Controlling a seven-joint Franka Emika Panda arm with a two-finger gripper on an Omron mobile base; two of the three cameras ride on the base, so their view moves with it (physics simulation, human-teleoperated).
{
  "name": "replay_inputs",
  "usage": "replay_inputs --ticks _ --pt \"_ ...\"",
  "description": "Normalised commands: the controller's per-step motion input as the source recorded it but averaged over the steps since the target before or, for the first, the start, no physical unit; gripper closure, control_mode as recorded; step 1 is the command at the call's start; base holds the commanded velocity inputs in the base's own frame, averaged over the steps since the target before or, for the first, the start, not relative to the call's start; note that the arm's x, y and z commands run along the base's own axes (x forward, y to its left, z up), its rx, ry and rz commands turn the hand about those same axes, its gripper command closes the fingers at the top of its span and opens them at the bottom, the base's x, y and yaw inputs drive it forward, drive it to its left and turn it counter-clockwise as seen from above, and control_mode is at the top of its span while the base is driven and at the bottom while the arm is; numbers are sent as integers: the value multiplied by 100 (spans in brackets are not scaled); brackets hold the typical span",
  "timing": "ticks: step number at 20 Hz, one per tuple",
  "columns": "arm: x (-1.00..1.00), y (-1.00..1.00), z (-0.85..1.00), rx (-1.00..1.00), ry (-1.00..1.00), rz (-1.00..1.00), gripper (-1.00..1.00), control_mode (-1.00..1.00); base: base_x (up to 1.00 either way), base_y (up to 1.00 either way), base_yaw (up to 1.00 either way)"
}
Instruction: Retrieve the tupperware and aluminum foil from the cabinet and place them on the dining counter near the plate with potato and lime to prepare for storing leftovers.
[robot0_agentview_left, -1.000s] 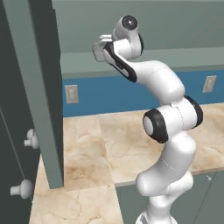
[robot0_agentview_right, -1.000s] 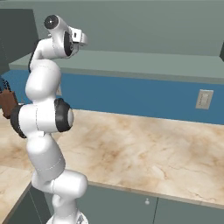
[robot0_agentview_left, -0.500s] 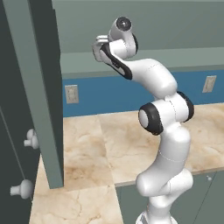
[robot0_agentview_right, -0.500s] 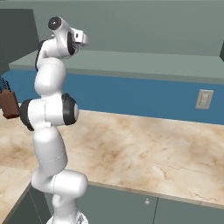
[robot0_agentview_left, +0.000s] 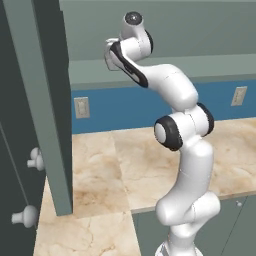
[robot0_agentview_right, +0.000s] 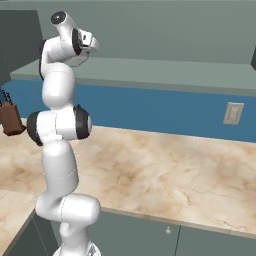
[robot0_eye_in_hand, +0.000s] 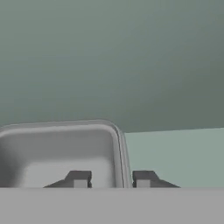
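Observation:
In the hand view the tupperware (robot0_eye_in_hand: 57, 153) lies low left, a translucent grey container with a rounded rim, resting on the cabinet's pale grey-green shelf (robot0_eye_in_hand: 175, 153). My gripper (robot0_eye_in_hand: 111, 179) straddles its right wall, one fingertip (robot0_eye_in_hand: 78, 178) inside the container and the other outside, jaws narrowed onto that wall. In the base views the hand (robot0_agentview_left: 111, 52) (robot0_agentview_right: 89, 42) is raised high and reaches over the cabinet shelf (robot0_agentview_left: 90, 75) (robot0_agentview_right: 165, 72). The aluminum foil and the dining counter are out of view.
The cabinet's open door (robot0_agentview_left: 50, 100) stands left of the arm. Below runs a marble wall counter (robot0_agentview_left: 100, 165) (robot0_agentview_right: 165, 170) with a blue backsplash and wall outlets (robot0_agentview_left: 81, 107) (robot0_agentview_right: 233, 113). A brown knife block (robot0_agentview_right: 10, 117) sits at the left. Knobs (robot0_agentview_left: 35, 159) stick out at the left.
The jaws have narrowed from wide open to close around the tupperware's wall. The upper arm has straightened a little while the hand stays at the shelf.

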Motion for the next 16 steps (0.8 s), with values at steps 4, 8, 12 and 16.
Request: replay_inputs --ticks 4,8,12,16 --pt "0 9 -34 -3 0 -7 100 -100 0 0 0" --pt "-9 1 -49 -15 -16 -13 100 -100 0 0 0" --pt "-10 -7 -29 -16 -20 -18 100 -100 0 0 0" --pt "-31 -22 -5 -15 -14 -20 100 -100 0 0 0"
